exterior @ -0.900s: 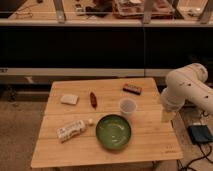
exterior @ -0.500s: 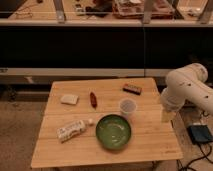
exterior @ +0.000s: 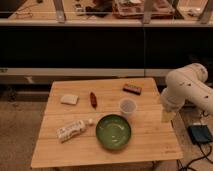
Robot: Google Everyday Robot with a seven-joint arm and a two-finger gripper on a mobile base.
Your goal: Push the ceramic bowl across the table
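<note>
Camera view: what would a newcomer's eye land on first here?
The wide, glossy green ceramic bowl stands out, sitting near the front edge of the light wooden plank-topped table, with a small translucent white cup just behind it to the right. The bulky white robot arm looms at the table's right side, its gripper hanging over the right edge, apart from the bowl.

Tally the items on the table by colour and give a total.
Green: 1, ceramic bowl
White: 3, cup, pad, bottle
Dark red: 1, stick
Dark brown: 1, bar
Total: 6
Gripper hangs at the table edge beyond the cup, uncounted.
</note>
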